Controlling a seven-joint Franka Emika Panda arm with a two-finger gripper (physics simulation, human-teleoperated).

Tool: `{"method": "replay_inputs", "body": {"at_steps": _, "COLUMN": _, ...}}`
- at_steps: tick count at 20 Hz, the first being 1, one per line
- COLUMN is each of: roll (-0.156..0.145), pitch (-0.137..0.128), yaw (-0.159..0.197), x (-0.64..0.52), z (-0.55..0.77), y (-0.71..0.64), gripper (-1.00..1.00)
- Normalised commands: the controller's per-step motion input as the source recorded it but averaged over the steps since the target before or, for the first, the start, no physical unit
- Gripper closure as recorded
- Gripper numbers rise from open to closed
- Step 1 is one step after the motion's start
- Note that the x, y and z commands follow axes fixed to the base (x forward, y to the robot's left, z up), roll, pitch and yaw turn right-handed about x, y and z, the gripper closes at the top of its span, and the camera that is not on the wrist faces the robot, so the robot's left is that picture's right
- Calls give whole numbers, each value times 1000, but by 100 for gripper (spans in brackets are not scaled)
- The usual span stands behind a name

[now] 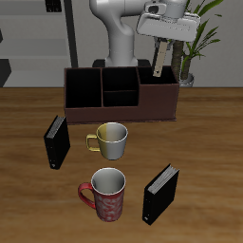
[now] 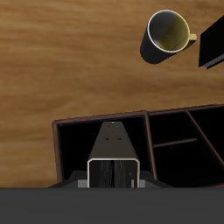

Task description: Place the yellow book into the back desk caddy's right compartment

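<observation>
One slim yellow book (image 1: pixel 158 59) is clamped by its upper edge in the gripper (image 1: pixel 158 42) and hangs upright over the back desk caddy (image 1: pixel 121 104), its lower end inside the right compartment (image 1: pixel 158 87), at two o'clock from the yellow mug (image 1: pixel 111 140). It is judged stiff, light and smooth-covered, so an edge hold suits it.

dark-brown caddy (image 1: pixel 121 93) showing black lining; two black books (image 1: pixel 57 141); yellowish mug (image 1: pixel 111 140); red patterned mug (image 1: pixel 107 194); wood-grain brown counter (image 1: pixel 204 142).
</observation>
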Motion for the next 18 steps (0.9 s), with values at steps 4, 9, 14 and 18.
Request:
{"method": "replay_inputs", "body": {"at_steps": 4, "roll": 4, "pitch": 7, "yaw": -13, "x": 48, "z": -23, "y": -18, "gripper": 100}}
{"method": "replay_inputs", "body": {"at_steps": 9, "roll": -11, "pitch": 27, "yaw": -43, "x": -3, "z": -162, "y": -133, "gripper": 100}}
{"method": "replay_inputs", "body": {"at_steps": 14, "roll": 5, "pitch": -1, "yaw": -20, "x": -85, "z": -102, "y": -38, "gripper": 100}}
{"method": "replay_inputs", "body": {"at_steps": 18, "roll": -6, "pitch": 19, "yaw": -36, "x": 14, "z": -219, "y": -57, "gripper": 100}}
